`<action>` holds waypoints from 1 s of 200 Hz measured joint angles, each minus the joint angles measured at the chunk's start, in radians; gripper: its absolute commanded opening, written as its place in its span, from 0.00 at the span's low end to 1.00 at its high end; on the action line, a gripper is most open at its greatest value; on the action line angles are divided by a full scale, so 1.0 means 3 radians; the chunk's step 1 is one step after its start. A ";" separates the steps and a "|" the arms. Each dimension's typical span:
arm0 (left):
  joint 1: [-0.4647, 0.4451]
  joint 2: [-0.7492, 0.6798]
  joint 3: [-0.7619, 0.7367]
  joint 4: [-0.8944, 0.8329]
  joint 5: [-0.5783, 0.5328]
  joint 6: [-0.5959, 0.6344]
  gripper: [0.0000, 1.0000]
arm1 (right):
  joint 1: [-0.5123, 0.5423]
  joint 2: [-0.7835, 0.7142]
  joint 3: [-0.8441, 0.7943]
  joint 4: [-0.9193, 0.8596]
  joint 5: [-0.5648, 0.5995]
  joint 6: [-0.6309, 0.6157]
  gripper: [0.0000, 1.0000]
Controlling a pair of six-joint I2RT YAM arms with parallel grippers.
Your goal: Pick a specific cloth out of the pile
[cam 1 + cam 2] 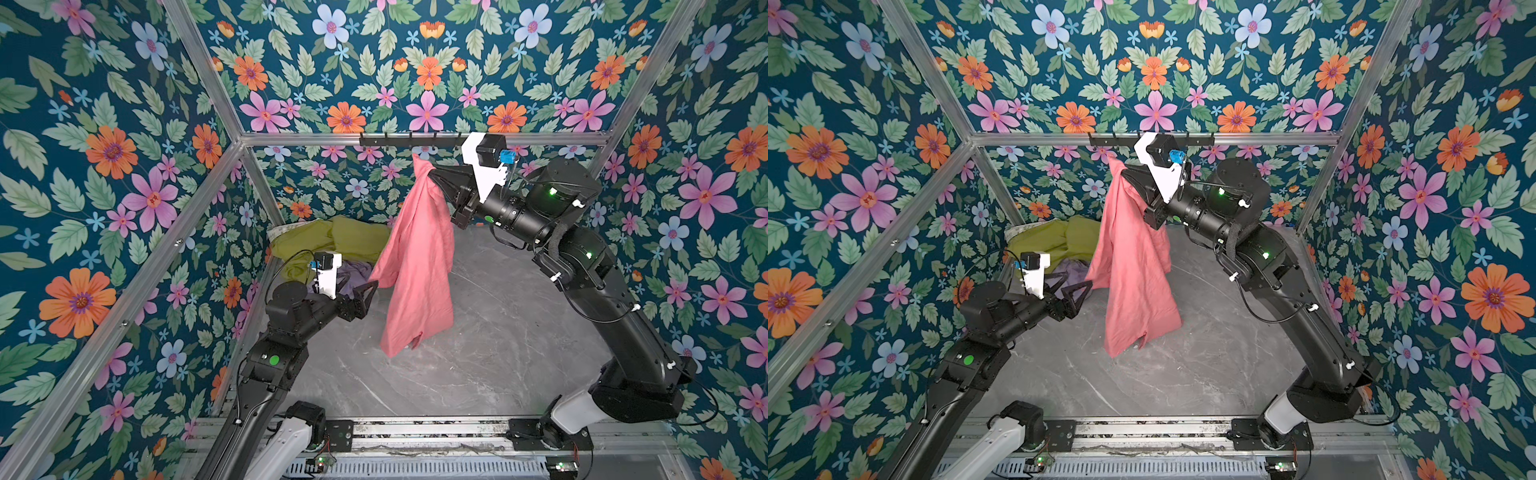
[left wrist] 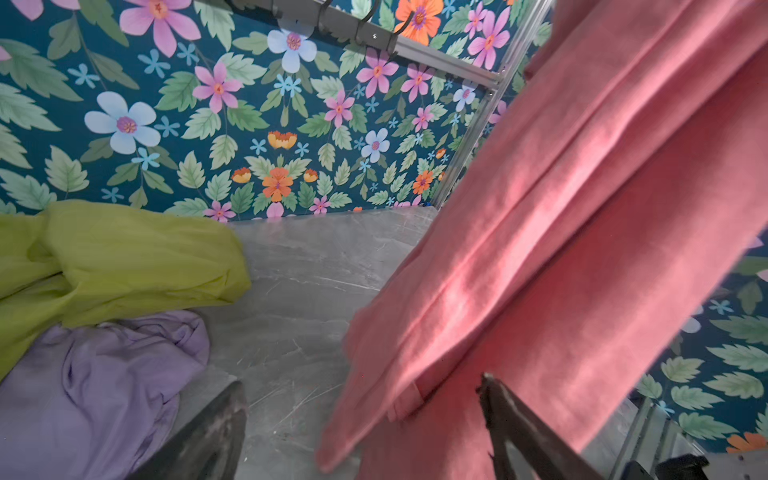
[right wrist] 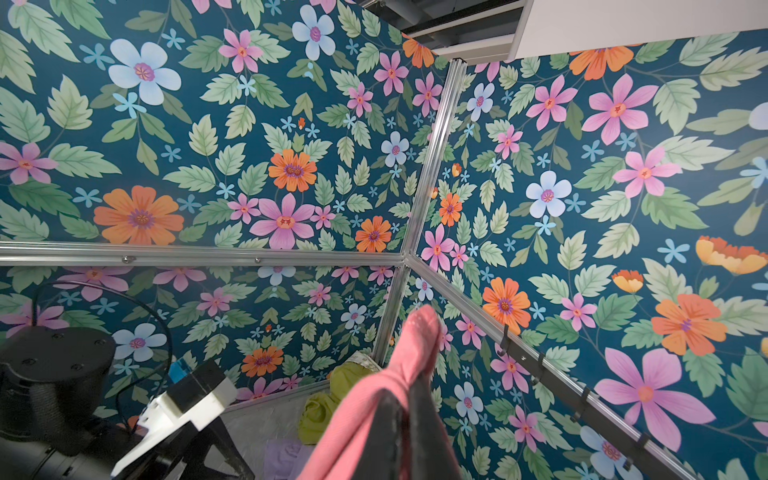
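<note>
The cloth (image 1: 415,266) (image 1: 1133,266) is salmon-pink and wrinkly. It hangs full length above the table from my right gripper (image 1: 430,174) (image 1: 1125,172), which is shut on its top end just below the hook rail. In the right wrist view the cloth (image 3: 374,415) drapes over the shut right gripper (image 3: 405,399). My left gripper (image 1: 357,286) (image 1: 1069,284) is open, about mid-height beside the cloth's left edge. In the left wrist view a fold of the cloth (image 2: 582,208) hangs in the left gripper's (image 2: 361,382) gap, unpinched. The pile (image 1: 332,245) lies at the back left.
The pile holds an olive-green cloth (image 2: 124,257), a lavender cloth (image 2: 104,374) and a bit of white fabric (image 1: 282,230). A black hook rail (image 1: 415,139) runs along the back frame bar. Floral walls with aluminium bars enclose the grey marble table (image 1: 478,332).
</note>
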 measured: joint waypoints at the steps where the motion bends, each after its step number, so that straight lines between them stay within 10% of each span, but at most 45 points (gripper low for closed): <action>1: 0.0000 0.0000 0.0004 -0.0001 0.0006 0.0008 0.89 | 0.0000 -0.0001 0.0000 0.0000 0.0000 0.0000 0.00; 115: -0.0207 0.0098 0.0027 0.0834 0.0608 -0.0151 0.89 | 0.0000 0.0020 0.0023 -0.0010 -0.0038 0.0090 0.00; 200: -0.1389 0.0633 0.0089 0.0898 -0.0440 0.0183 0.79 | 0.0000 0.0139 0.0151 -0.0017 -0.0114 0.0184 0.00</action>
